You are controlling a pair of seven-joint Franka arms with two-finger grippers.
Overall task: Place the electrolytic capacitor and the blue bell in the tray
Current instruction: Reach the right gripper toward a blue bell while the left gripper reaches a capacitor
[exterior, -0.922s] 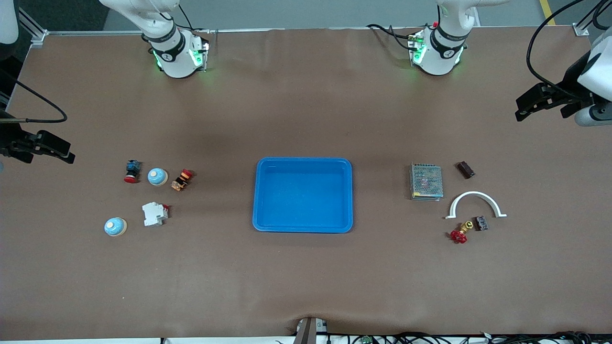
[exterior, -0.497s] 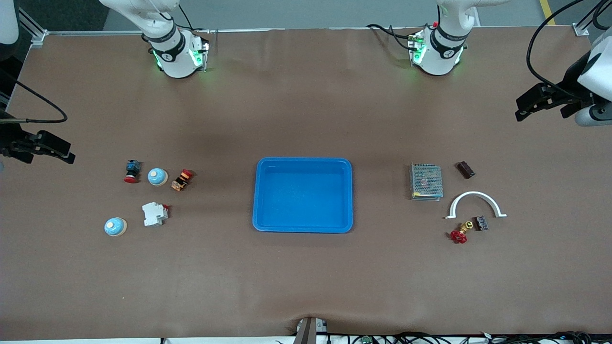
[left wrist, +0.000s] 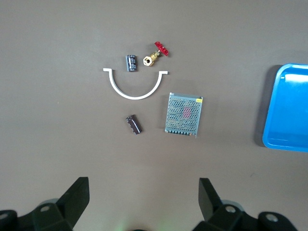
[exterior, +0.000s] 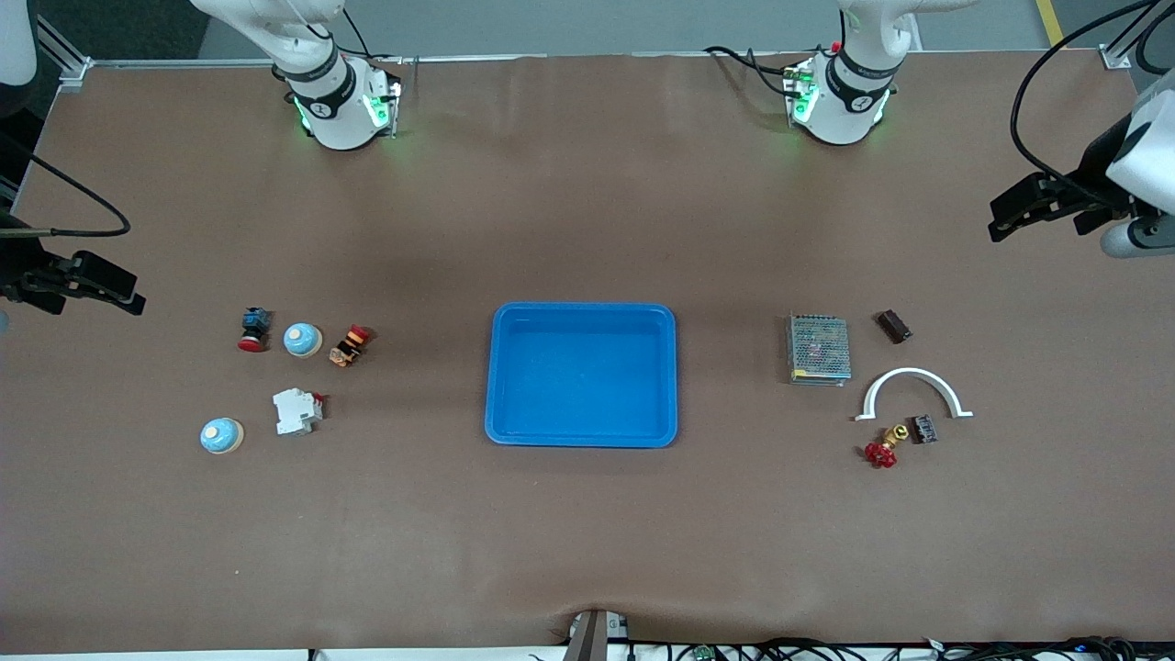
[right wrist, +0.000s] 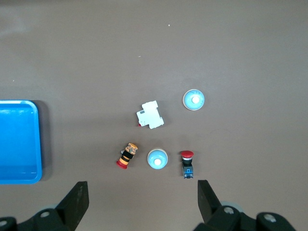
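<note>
The bright-blue tray (exterior: 506,375) lies mid-table with nothing in it. Two blue bells rest toward the right arm's end, one (exterior: 302,340) (right wrist: 157,159) among two push buttons, the other (exterior: 221,435) (right wrist: 194,99) nearer the front camera. Two small dark cylinders that look like electrolytic capacitors lie toward the left arm's end, one (exterior: 893,326) (left wrist: 134,124) beside a mesh box, one (exterior: 923,429) (left wrist: 130,63) beside a valve. My left gripper (exterior: 1001,216) (left wrist: 143,185) hangs open over that end's bare table. My right gripper (exterior: 128,296) (right wrist: 142,185) hangs open over the right arm's end, holding nothing.
Beside the bells are a red-capped blue push button (exterior: 252,329), a yellow-and-red button (exterior: 349,346) and a white breaker (exterior: 296,410). At the left arm's end sit a metal mesh box (exterior: 818,349), a white arch (exterior: 913,393) and a red-handled brass valve (exterior: 883,448).
The left arm's hand has shifted slightly. The right arm and everything on the table stay where they were.
</note>
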